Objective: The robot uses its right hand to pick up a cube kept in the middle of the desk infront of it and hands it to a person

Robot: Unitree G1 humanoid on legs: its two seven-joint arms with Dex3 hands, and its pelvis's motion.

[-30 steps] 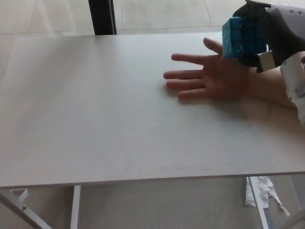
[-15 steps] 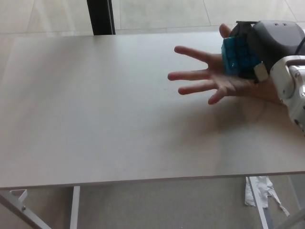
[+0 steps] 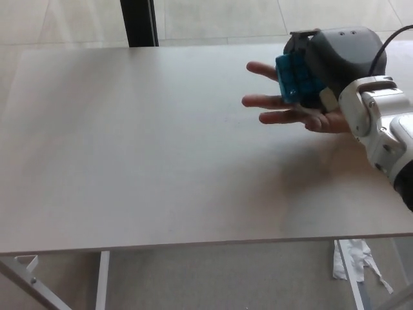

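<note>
My right hand (image 3: 332, 64) is raised over the desk's far right part and is shut on a blue cube (image 3: 292, 79), whose face points left. Directly under it a person's open hand (image 3: 284, 110) is held palm up, fingers pointing left, raised off the desk (image 3: 142, 148). The cube sits right over the person's fingers; I cannot tell whether they touch. My left hand does not show.
A dark post (image 3: 139, 22) stands behind the desk's far edge. White desk legs (image 3: 101, 278) and a crumpled white sheet (image 3: 352, 258) on the floor show below the near edge.
My right hand has carried the cube left and lower, over the person's hand. The person's hand has lifted off the desk and shifted right, under the cube.
</note>
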